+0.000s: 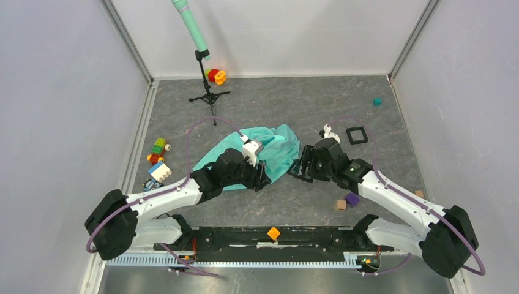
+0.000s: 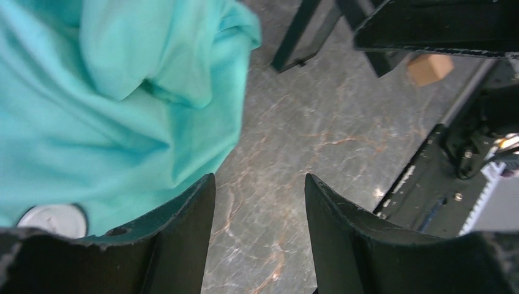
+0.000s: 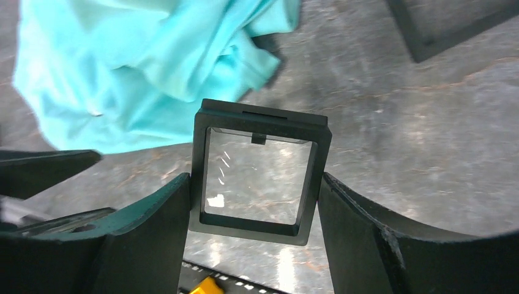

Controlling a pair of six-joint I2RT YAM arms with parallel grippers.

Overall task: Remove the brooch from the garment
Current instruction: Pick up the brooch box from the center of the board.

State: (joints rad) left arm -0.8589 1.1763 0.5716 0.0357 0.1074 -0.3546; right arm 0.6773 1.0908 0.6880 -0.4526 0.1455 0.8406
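Note:
The turquoise-green garment (image 1: 269, 150) lies crumpled mid-table; it also shows in the left wrist view (image 2: 110, 98) and the right wrist view (image 3: 147, 67). My left gripper (image 1: 263, 177) is open and empty (image 2: 260, 184), low over bare table at the garment's near edge. A pale round disc (image 2: 52, 219) sits on the cloth by my left finger; I cannot tell if it is the brooch. My right gripper (image 1: 301, 168) is shut on a black square frame with a clear window (image 3: 257, 171), just right of the garment.
A second black square frame (image 1: 357, 135) lies behind the right gripper. Toy blocks (image 1: 159, 160) lie left. Purple (image 1: 352, 198) and brown (image 1: 340, 204) cubes lie near right. A tripod (image 1: 208, 92) stands at the back.

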